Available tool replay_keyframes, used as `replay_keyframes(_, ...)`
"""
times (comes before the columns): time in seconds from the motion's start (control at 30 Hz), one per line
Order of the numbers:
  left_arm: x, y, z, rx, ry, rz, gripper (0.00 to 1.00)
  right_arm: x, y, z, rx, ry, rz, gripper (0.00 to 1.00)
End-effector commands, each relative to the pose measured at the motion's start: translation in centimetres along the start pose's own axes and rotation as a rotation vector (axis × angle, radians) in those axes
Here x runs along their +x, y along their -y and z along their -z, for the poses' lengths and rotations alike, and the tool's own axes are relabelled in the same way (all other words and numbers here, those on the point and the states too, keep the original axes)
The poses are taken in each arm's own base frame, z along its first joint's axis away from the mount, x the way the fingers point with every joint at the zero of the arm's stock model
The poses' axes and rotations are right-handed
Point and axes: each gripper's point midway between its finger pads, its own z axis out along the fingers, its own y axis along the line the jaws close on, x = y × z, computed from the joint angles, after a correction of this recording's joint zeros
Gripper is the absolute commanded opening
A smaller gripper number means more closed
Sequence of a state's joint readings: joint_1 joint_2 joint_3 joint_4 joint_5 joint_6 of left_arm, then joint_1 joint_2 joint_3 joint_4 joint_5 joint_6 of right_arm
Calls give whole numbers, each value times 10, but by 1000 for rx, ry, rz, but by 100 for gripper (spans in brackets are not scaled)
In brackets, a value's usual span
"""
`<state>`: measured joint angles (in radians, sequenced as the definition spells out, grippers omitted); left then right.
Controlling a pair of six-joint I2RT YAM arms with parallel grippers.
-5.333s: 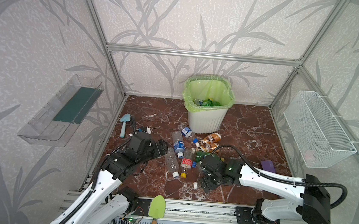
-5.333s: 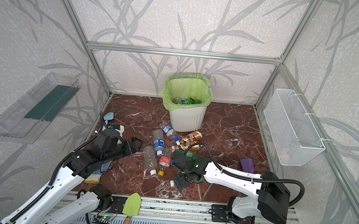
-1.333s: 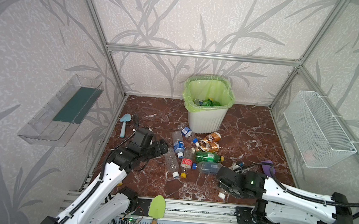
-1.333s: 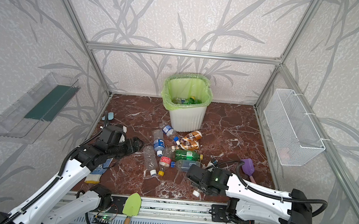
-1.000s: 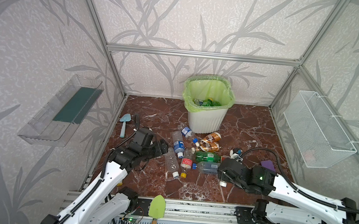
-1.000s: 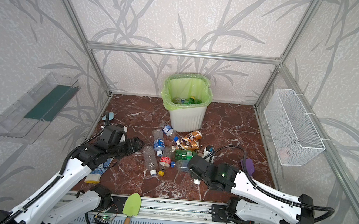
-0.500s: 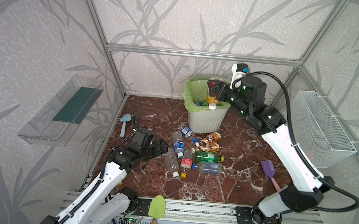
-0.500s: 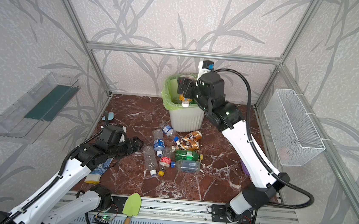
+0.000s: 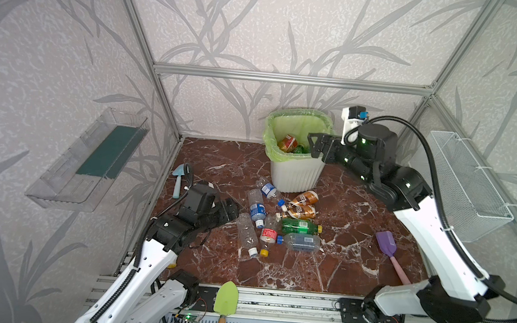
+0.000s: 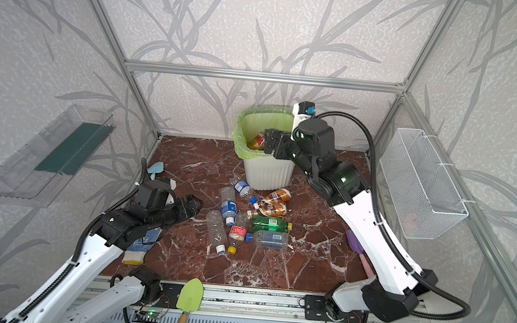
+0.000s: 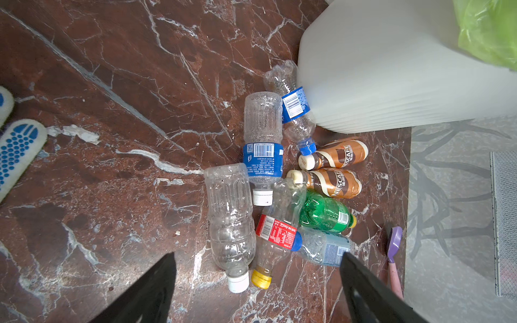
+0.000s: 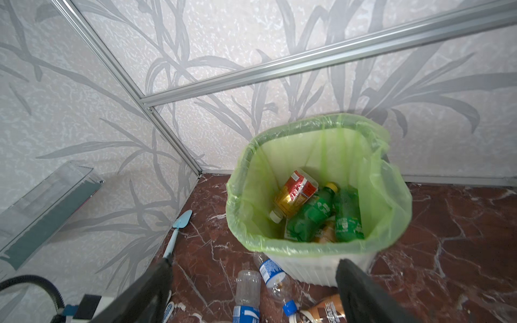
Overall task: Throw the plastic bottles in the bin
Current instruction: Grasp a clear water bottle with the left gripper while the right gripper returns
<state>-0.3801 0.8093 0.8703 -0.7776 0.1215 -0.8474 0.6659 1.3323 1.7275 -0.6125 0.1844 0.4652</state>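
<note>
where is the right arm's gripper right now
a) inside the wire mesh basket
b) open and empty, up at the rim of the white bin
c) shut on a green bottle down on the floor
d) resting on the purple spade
b: in a top view the right gripper hangs at the rim of the white ribbed plastic bin with the light green bag, and in the right wrist view its jaws stand wide apart with nothing between them.
</note>
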Motion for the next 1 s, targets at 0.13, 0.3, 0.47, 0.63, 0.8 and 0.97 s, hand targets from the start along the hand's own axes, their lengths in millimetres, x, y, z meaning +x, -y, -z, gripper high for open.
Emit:
replay_keyframes(0.13, 6, -10, -7, -29, -22, 37, 90, 139, 56, 17, 88, -293, -143, 89)
replay_keyframes(0.3, 17, -19, -15, -54, -55, 84, 88, 221, 81, 32, 130, -466, -208, 88)
replay_keyframes(0.47, 33, -31, -30, -96, -117, 141, 87, 275, 87, 35, 126, -591, -223, 88)
replay_keyframes(0.63, 46, -44, -45, -138, -141, 170, 86, 297, 82, 34, 107, -632, -218, 88)
replay_keyframes(0.8, 50, -41, -59, -138, -151, 176, 87, 305, 84, 34, 107, -636, -224, 88)
replay_keyframes(0.97, 57, -35, -74, -152, -182, 150, 88, 308, 85, 35, 111, -638, -230, 88)
